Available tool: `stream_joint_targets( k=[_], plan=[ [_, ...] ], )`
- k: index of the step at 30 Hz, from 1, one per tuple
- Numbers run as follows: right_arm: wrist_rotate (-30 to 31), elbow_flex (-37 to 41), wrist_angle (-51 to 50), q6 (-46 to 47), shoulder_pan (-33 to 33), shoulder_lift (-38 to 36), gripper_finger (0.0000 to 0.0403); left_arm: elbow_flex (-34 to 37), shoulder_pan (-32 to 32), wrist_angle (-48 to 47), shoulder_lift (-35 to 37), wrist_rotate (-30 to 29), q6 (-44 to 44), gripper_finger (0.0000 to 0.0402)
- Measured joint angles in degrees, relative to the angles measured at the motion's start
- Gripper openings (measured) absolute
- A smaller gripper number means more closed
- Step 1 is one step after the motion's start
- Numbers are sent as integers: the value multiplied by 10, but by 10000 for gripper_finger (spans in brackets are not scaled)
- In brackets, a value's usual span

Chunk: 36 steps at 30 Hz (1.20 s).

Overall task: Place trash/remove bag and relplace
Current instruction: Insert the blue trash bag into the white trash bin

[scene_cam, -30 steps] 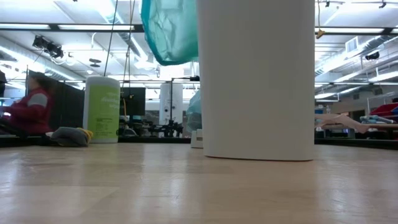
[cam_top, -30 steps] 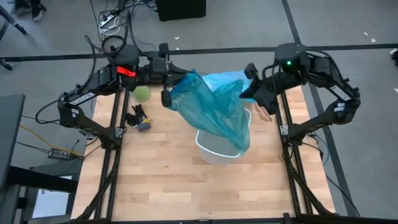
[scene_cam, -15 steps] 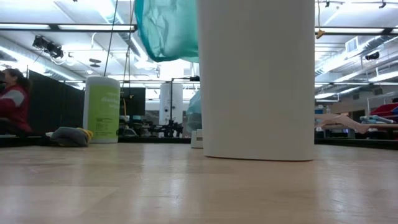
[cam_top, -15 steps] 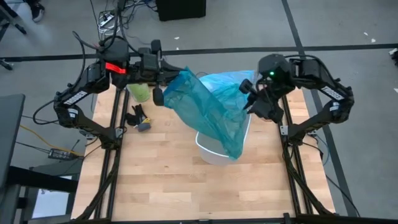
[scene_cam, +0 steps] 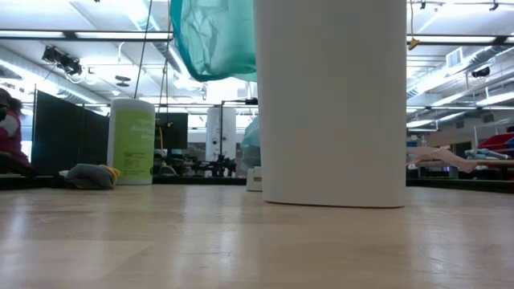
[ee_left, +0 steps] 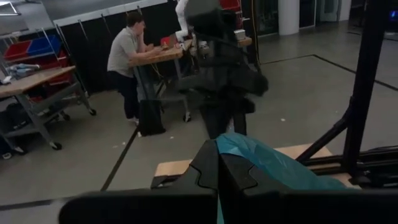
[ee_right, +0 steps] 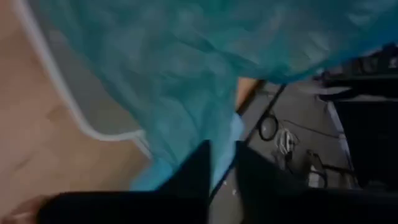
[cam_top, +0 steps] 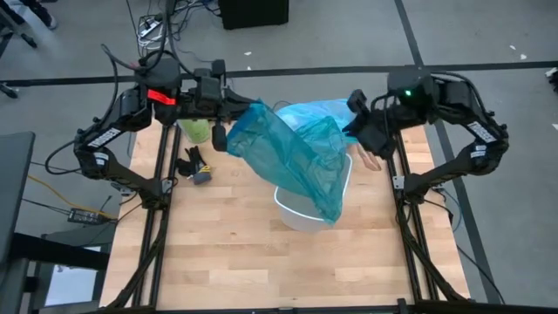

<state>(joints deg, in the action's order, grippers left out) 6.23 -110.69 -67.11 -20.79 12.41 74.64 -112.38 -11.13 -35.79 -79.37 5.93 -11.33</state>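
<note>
The left gripper (cam_top: 228, 133) is clamped on the teal-green bag (cam_top: 292, 161), holding it above the white bin (cam_top: 301, 214) on the bench (cam_top: 227, 253), while the right gripper (cam_top: 353, 122), its fingers narrowly apart, hovers beside the light blue bag (cam_top: 318, 112) behind it.

Two dark, near-black jointed arms on black frame rails. Left arm (cam_top: 131, 113) is showing a red band near its wrist and black cables looping off its base. Right arm (cam_top: 453, 105) is showing a lit green indicator on its wrist housing. Wrist views are showing dark, blocky fingers.
</note>
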Motion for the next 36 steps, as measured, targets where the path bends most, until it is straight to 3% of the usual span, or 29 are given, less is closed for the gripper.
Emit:
stream_joint_targets(
  k=[2,4,10,19,26,36],
  plan=[
    [29,0,10,-18,23,13,15,0,2,0,0,2,0,0],
    [34,1,12,-35,52,34,11,0,6,1,0,2,0,0],
    [-115,1,11,-34,91,91,1,0,16,2,0,3,2,0],
    [-187,1,-69,-25,22,127,0,0,31,2,0,3,2,2],
    [-225,4,-69,-7,-46,141,0,0,31,2,0,3,1,3],
    [-230,156,36,-6,-49,153,0,0,31,2,0,3,0,3]
  ],
)
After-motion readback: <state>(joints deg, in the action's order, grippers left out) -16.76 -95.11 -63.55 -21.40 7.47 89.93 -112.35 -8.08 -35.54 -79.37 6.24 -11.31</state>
